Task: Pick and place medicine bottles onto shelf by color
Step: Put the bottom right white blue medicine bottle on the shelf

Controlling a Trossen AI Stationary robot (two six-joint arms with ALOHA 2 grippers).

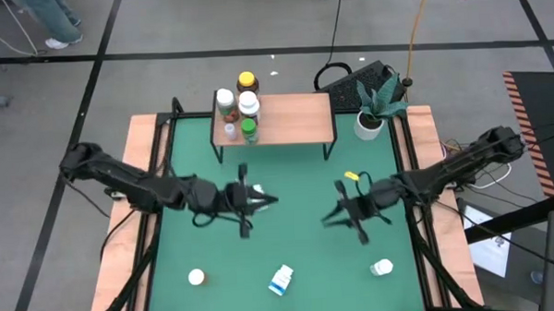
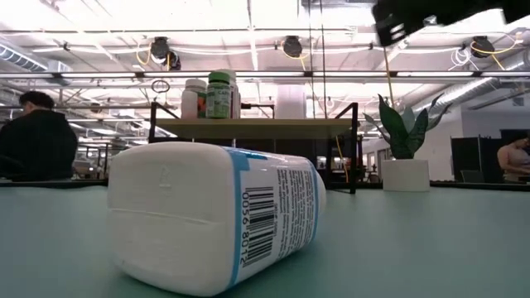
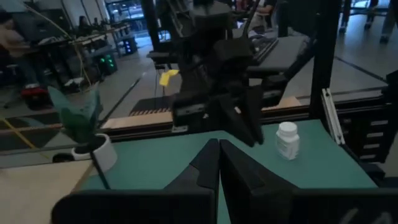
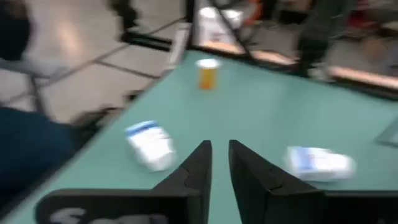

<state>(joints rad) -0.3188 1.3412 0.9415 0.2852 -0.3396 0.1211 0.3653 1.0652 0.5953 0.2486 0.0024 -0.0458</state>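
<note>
Left gripper (image 1: 256, 200): you have it hovering near the middle of the bench, jaws pressed together on nothing, as its own wrist view shows

Right gripper (image 1: 339, 211): it hangs right of centre; its wrist view shows a narrow gap between the jaws with nothing in it, so treat it as barely parted and empty

Shelf (image 1: 294, 118): stands at the far edge of the bench, with its left end loaded and its right end bare

Shelf contents: five bottles clustered at the left end, namely a yellow-lidded amber bottle (image 1: 247, 82), two white bottles (image 1: 225, 100), a small bottle, and a green bottle (image 1: 249, 130) nearest the shelf's front edge

Loose bottles: three remain along the near edge of the bench

Blue-labelled bottle (image 1: 281, 280): lies on its side at the middle of the near edge, long axis slanting across the bench; it sits between the two arms and neither is clearly nearer

Right white bottle (image 1: 382, 266): near the near right corner, on the near-edge side of the right gripper; your right arm is clearly nearer, and I judge this its likeliest pick

Orange-toned bottle (image 1: 196, 277): near the near left corner, closer to your left arm; posture cannot be told

Plant pot (image 1: 368, 125): just beside the shelf's right end, not part of the job
</note>
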